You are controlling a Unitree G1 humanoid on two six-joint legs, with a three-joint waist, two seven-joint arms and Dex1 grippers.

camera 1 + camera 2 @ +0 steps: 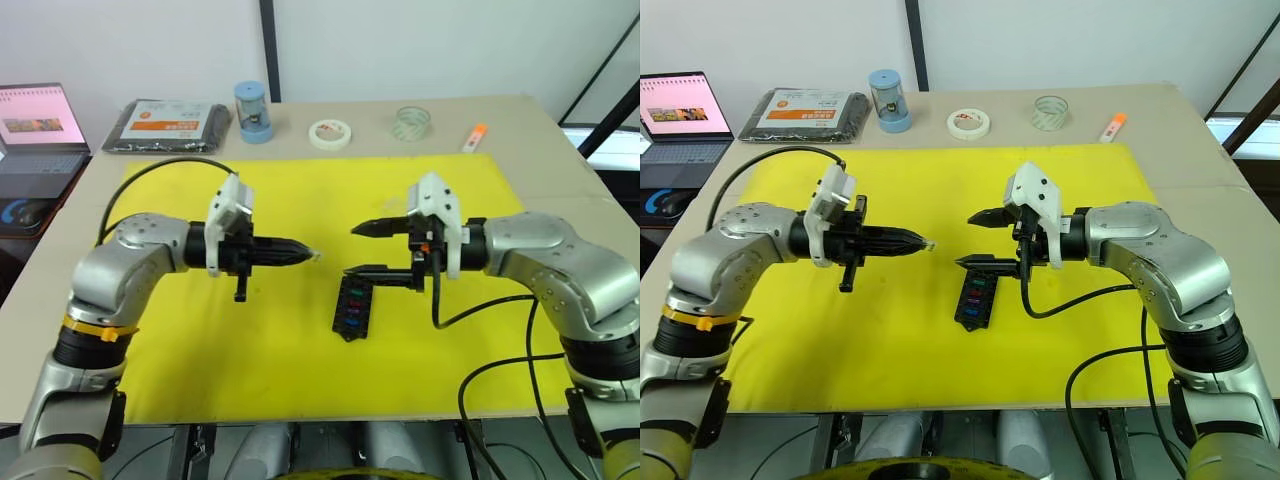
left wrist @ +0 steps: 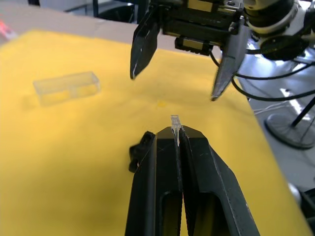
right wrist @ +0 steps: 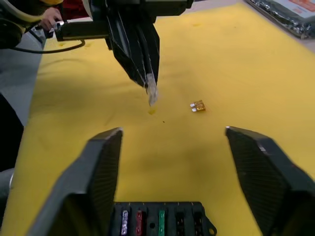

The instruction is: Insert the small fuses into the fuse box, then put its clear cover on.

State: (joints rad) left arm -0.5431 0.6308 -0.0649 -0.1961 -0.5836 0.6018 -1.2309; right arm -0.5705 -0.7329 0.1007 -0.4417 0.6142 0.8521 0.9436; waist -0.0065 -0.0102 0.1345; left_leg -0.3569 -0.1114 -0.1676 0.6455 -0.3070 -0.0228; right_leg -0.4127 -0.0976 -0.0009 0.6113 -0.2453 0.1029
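So my left gripper [image 1: 312,254] sits left of centre in the head view, hanging over the yellow mat [image 1: 180,340], pinched tight on a tiny pale fuse [image 2: 174,121] that pokes out just past the tips. My right gripper [image 1: 358,250] is right of centre, pointing back at the left one, spread wide with nothing in it, one finger up high and the other low.

The fuse box [image 1: 352,309] lies on the mat at centre frame, just under the right gripper's lower finger. Some fuses are already seated in its slots; in the right wrist view I can make out a purplish one [image 3: 124,217], a red one [image 3: 139,219] and a green one [image 3: 161,220], with a couple of slots beside them looking dark. One loose amber fuse [image 3: 198,105] lies on the mat apart from the box, upper middle of that wrist view.

The clear cover [image 2: 66,86] lies flat on the mat, at the left of the left wrist view, well apart from both grippers.

Along the top of the head view, on the bench [image 1: 520,130], there's a black packet [image 1: 168,126], a blue sharpener [image 1: 252,111] and two tape rolls [image 1: 329,134].
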